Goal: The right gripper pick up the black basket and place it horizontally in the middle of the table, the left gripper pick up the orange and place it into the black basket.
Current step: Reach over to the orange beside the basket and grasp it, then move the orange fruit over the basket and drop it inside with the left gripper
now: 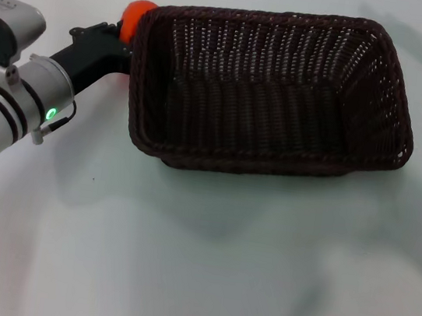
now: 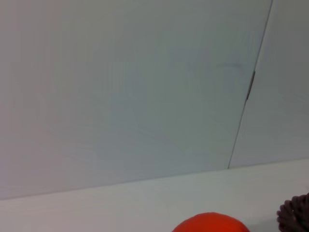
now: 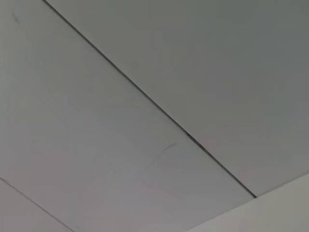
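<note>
You have the white table [image 1: 180,264] filling almost the whole head view, bare across its near half. On its far half lies the black basket [image 1: 271,92], long side running left to right, open top up, resting flat on the surface. Its left end sits a little nearer to you than its right end, so it lies slightly skewed. Nothing shows inside it but its own woven floor.

Your left arm comes in from the left edge, white and silver with dark bands and a small green light [image 1: 50,113] glowing on the wrist. The left gripper [image 1: 112,36] reaches toward the far left corner of the basket and its black body ends right at the basket's left wall. The orange [image 1: 135,15] sits at the gripper's tip, just outside that far left corner, touching or nearly touching the braided rim. The basket's wall stands between the orange and the basket's inside. Whether the fingers are clenched on the orange or merely beside it, you cannot tell, as the fingertips are hidden.

In the left wrist view the top of the orange [image 2: 211,223] shows with a bit of basket rim [image 2: 294,215] beside it, and a pale wall behind.

Your right gripper is out of sight; its wrist view shows only pale panels with a dark seam.
</note>
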### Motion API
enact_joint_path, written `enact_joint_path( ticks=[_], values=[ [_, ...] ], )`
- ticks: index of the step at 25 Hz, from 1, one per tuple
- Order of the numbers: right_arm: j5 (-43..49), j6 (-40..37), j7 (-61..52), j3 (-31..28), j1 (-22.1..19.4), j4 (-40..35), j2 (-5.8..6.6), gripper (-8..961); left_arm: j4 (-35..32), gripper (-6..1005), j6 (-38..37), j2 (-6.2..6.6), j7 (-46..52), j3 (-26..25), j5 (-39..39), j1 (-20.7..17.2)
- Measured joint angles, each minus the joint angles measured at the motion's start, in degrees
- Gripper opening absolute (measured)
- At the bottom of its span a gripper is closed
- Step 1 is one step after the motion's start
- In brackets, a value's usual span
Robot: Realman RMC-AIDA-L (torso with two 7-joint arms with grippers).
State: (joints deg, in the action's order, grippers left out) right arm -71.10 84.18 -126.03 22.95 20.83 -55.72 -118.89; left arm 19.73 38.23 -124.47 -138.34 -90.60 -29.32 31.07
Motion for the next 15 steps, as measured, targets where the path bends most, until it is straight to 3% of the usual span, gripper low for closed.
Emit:
enact_joint_path(
  ticks=[15],
  values=[
    [-3.37,-0.33,3.53,-0.64,1.08,0.54,0.65,554,8.86,212,16.48,0.53,2.5,-9.29,0.21,-11.03]
  ],
)
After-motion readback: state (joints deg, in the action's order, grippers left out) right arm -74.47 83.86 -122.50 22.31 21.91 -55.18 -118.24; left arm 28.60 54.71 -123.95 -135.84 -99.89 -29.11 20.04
